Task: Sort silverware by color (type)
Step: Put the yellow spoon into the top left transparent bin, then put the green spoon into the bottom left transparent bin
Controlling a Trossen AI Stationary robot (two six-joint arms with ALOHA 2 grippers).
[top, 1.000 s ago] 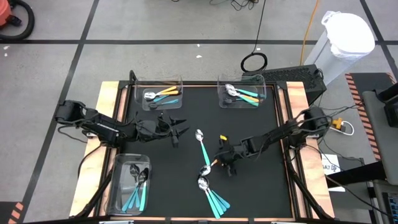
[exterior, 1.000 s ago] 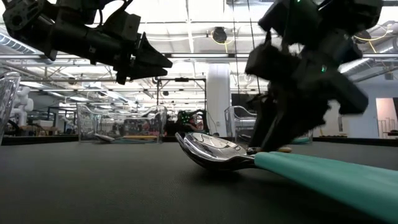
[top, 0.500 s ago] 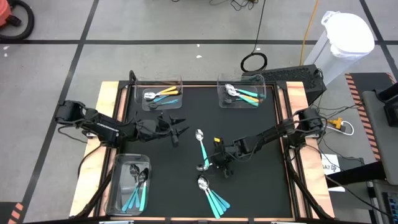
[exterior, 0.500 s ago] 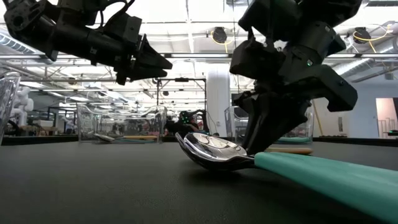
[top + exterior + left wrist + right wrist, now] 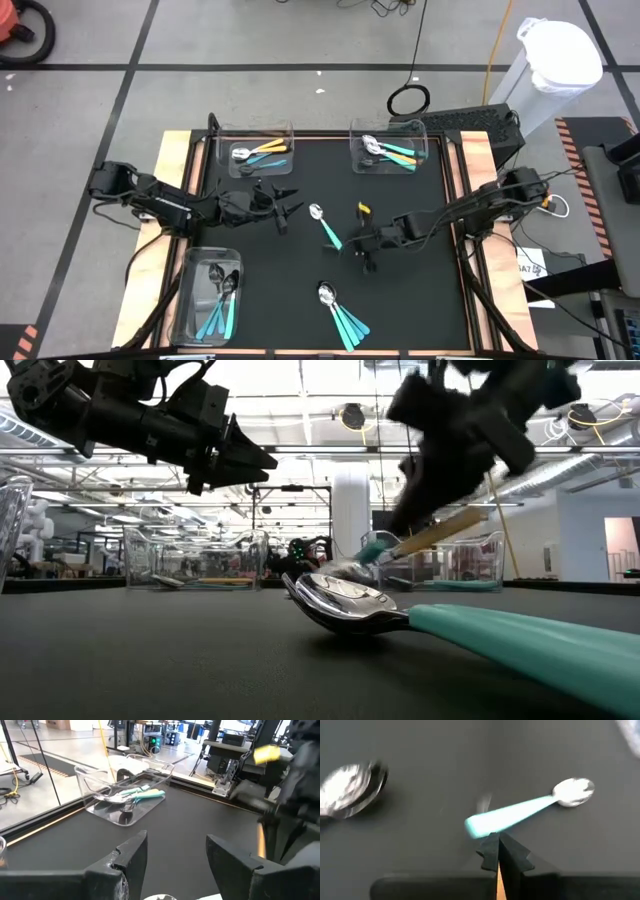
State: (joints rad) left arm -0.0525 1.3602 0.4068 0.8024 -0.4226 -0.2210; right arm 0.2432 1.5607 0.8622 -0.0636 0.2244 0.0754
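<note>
**Right jaws (image 5: 498,842).** Closed completely on the orange spoon (image 5: 440,535). Thin orange handle pinched between the tips, bowl slanting down and forward of them. Standing open low over this spoon a second ago; now shut and raised, with the spoon apparently lifted clear of the tabletop (image 5: 250,270).

**Teal spoon (image 5: 515,812).** Flat on the tabletop just ahead of the right jaws, handle end nearest the tips and bowl farthest away. Turned somewhat from its position a second ago, probably nudged during the pick. Contact with the jaws at present not determinable.

**Teal spoon cluster (image 5: 340,312).** Lying in front and to one side of the right jaws, well apart from them. Unmoved, not yet sorted.

**Left jaws (image 5: 175,845).** Spread wide, holding nothing, hovering above the tabletop. Unchanged over the last second.

**Clear bin (image 5: 92,782).** Beyond the left jaws, already containing spoons.

**Meaning for the task.** Grasp stage evidently complete for one orange spoon; transport to a bin with matching handles judged the next requirement. Grip narrow and well down the handle toward the bowl, so a risk of the spoon swinging or slipping in transit.
</note>
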